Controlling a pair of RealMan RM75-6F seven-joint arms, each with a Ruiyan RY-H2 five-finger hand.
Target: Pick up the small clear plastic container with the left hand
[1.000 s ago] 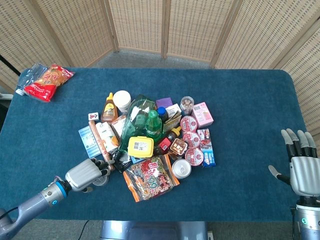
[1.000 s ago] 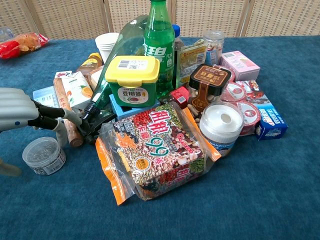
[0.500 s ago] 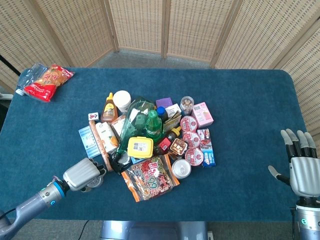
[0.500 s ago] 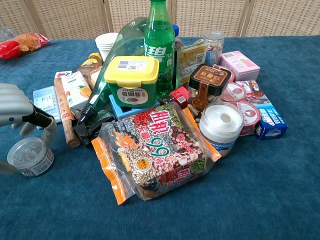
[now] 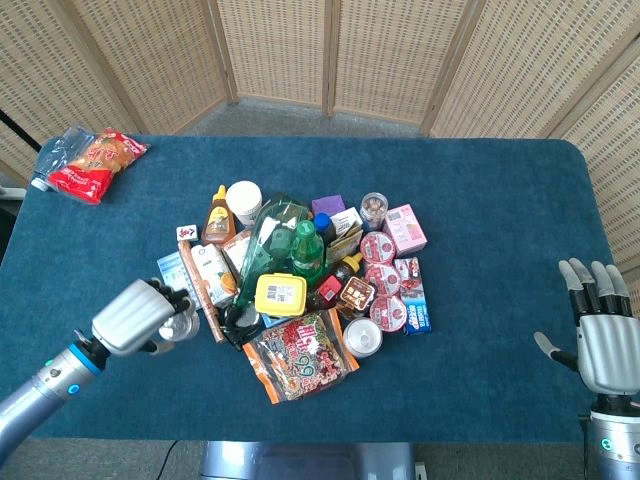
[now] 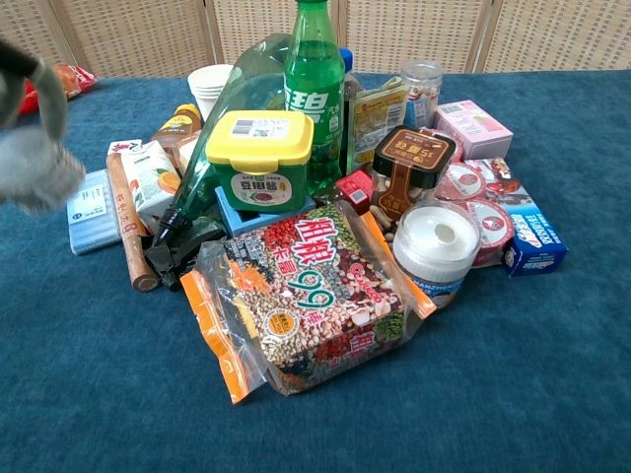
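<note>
My left hand (image 5: 132,316) grips the small clear plastic container (image 5: 181,321) and holds it above the blue cloth, left of the pile of groceries. In the chest view the container (image 6: 35,173) is a grey blur at the far left, with the hand's fingers (image 6: 41,87) curled over its top. My right hand (image 5: 605,338) hovers at the table's right front corner, fingers spread and nothing in it.
The pile holds a bean bag (image 5: 300,364), a yellow-lidded tub (image 5: 281,294), a green bottle (image 5: 306,250), a white-lidded jar (image 6: 435,239) and several boxes and cups. A red snack bag (image 5: 95,161) lies at the far left corner.
My left hand has closed on the container and lifted it off the cloth, moving up and to the left. The right hand has stayed put.
</note>
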